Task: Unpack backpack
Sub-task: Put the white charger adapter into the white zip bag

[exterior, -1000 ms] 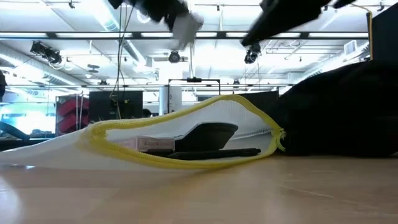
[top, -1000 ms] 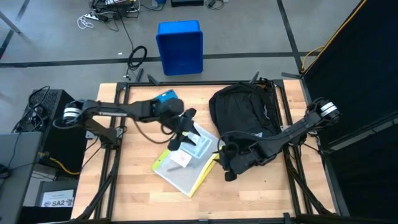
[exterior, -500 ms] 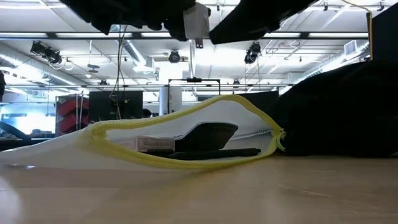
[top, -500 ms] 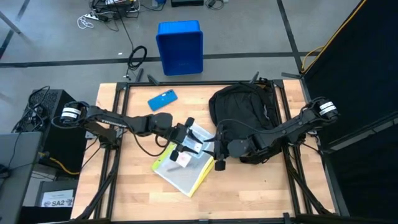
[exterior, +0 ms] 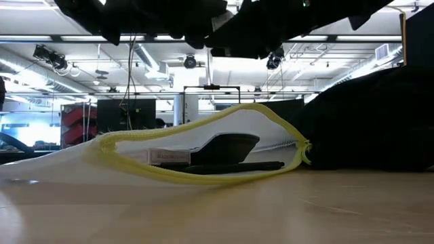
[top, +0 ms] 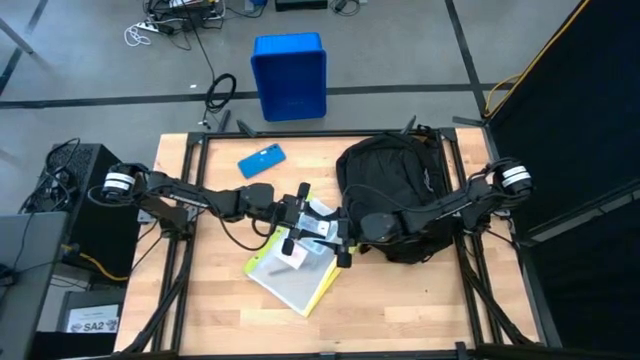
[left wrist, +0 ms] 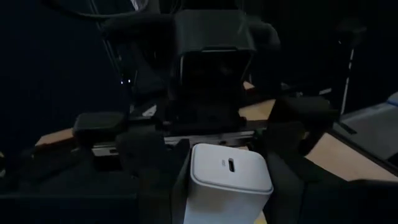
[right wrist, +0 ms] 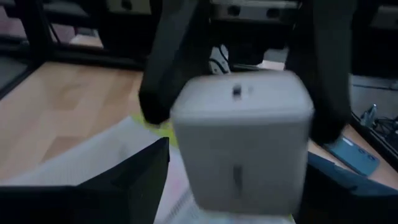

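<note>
A small white charger block (left wrist: 229, 177) with a port in its end face hangs above the table's middle, with my left gripper (top: 308, 224) shut on it. My right gripper (top: 338, 236) faces it from the right, open. Its fingers (right wrist: 134, 177) stand on either side of the block (right wrist: 241, 140); I cannot tell whether they touch it. Below lies a white mesh pouch (top: 295, 275) with a yellow zip edge, flat on the table, its mouth (exterior: 203, 146) gaping. The black backpack (top: 395, 185) lies at the far right. My left gripper pinches the charger block by two opposite sides (left wrist: 193, 186) between its two fingers. The fingers lie level and come from the table's left. The block's port face points up. The block is lifted clear, above the pouch.
A blue phone (top: 262, 160) lies on the table at the far left of centre. A blue bin (top: 290, 75) stands on the floor beyond the far edge. Bare wood shows along the near edge (top: 400, 310).
My left gripper has tipped level, carrying the charger block a little toward the table's middle; the blue phone now shows behind its arm. My right gripper has travelled toward the table's left and far side, up to the block.
</note>
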Tool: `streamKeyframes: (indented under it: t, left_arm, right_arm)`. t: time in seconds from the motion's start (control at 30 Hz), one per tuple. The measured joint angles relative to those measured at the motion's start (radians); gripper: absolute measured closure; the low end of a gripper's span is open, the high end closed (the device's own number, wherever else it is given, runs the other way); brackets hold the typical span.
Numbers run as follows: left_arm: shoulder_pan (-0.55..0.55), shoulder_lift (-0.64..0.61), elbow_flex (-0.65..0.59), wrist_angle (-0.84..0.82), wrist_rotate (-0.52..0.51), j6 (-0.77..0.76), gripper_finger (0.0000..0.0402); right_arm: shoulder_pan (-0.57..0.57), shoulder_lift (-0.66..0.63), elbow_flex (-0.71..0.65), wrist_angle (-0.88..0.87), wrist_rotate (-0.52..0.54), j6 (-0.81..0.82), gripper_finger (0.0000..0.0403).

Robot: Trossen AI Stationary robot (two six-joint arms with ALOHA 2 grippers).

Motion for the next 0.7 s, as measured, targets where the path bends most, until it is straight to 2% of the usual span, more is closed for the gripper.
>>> streamKeyframes:
  t: [0.17,0.37,0.63,0.7]
  left_arm:
    - [0.000,0.038,0.001,-0.029,-0.008,-0.009,0.0274]
    - [0.000,0.044,0.001,-0.017,-0.019,-0.014,0.0274]
    - [-0.002,0.040,0.001,-0.024,-0.020,-0.034,0.0274]
    - [-0.005,0.013,0.009,-0.076,-0.023,-0.048,0.0244]
  right_arm:
    - [-0.001,0.002,0.000,-0.014,0.007,-0.008,0.0169]
    - [-0.001,0.000,0.000,-0.056,0.019,-0.020,0.0250]
    - [0.018,-0.004,0.003,-0.084,0.034,-0.030,0.0251]
    - [0.027,-0.014,0.008,-0.118,0.041,-0.037,0.0251]
